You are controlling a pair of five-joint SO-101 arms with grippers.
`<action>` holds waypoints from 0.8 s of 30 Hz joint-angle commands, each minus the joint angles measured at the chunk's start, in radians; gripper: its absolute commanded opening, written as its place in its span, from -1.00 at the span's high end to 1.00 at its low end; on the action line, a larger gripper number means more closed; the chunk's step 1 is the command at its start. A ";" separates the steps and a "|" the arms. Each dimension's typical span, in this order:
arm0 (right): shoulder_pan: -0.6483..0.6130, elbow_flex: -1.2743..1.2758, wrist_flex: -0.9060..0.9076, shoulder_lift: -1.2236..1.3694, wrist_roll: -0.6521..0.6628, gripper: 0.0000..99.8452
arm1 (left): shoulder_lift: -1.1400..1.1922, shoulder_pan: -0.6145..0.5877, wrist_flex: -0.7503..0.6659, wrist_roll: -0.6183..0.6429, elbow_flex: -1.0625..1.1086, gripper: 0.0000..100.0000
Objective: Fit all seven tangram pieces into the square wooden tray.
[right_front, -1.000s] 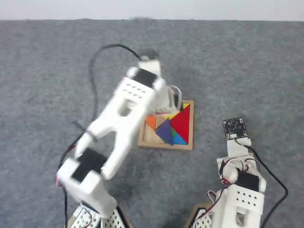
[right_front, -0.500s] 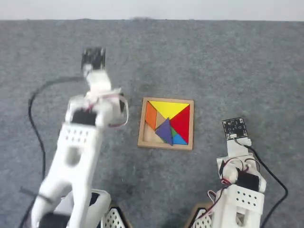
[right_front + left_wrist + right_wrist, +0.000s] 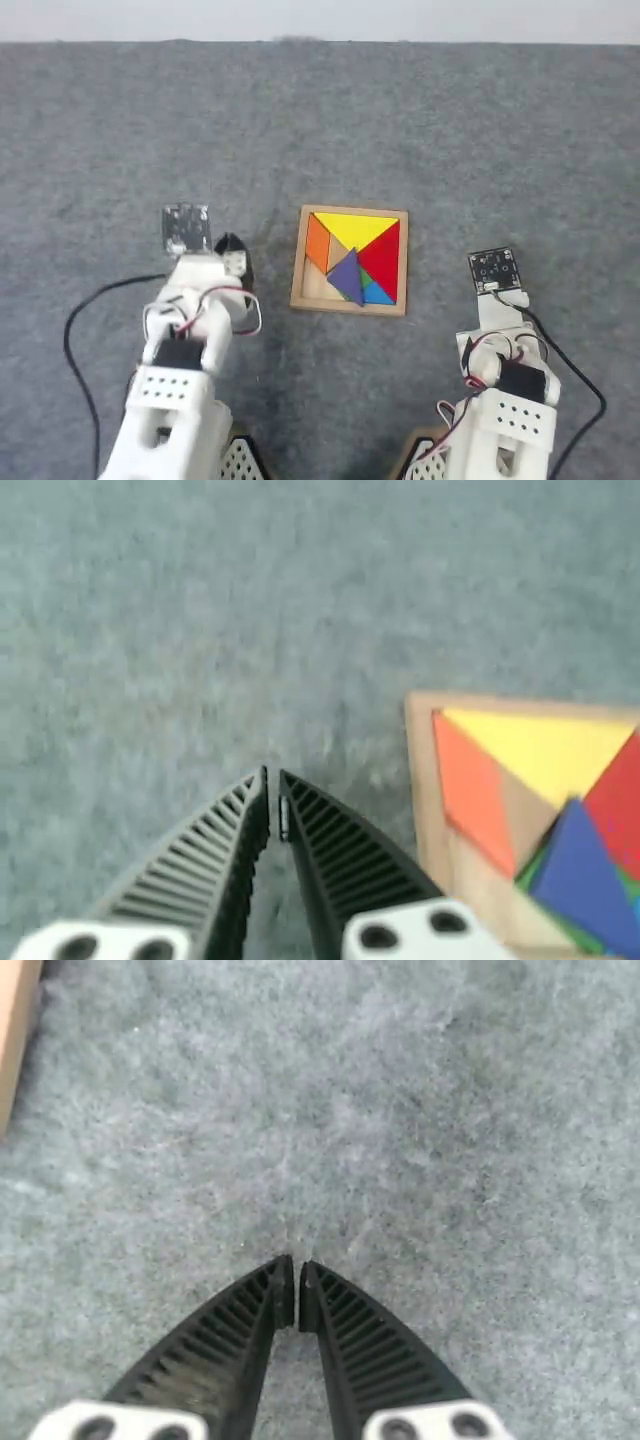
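Left pincer (image 3: 273,783): pulled back off tray (image 3: 297,290), pressed together.
Right pincer (image 3: 297,1268): pressed together.
Fit: purple triangle (image 3: 346,272) looks unseated.

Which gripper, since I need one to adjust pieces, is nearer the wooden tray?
Left. The left gripper is close beside the tray; the right gripper sits farther off its opposite side.

Wooden tray (image 3: 347,308), fuzzy grey cloth mat (image 3: 500,140), ribbed black plastic left claw (image 3: 273,776)

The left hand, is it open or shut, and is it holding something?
Shut and empty. The left hand has its tips together with nothing between them, over the grey carpet beside the wooden tray.
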 commanded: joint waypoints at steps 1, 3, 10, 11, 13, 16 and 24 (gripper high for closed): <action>-0.004 -0.005 -0.001 -0.019 0.009 0.95 | -0.114 -0.011 0.008 -0.017 0.064 0.97; -0.004 -0.005 -0.001 -0.019 0.009 0.95 | -0.176 -0.021 0.029 -0.015 0.085 0.97; -0.004 -0.005 -0.001 -0.019 0.008 0.96 | -0.341 -0.069 0.347 -0.015 0.087 0.97; -0.004 -0.005 -0.001 -0.019 -0.005 0.96 | -0.359 -0.072 0.400 -0.015 0.087 0.97; -0.002 -0.005 -0.005 -0.019 -0.031 0.95 | -0.407 -0.068 0.460 -0.015 0.087 0.97; -0.001 -0.005 -0.007 -0.019 -0.032 0.95 | -0.474 -0.068 0.559 -0.015 0.087 0.97; -0.002 -0.005 -0.008 -0.019 -0.035 0.95 | -0.661 -0.069 0.836 -0.014 0.087 0.97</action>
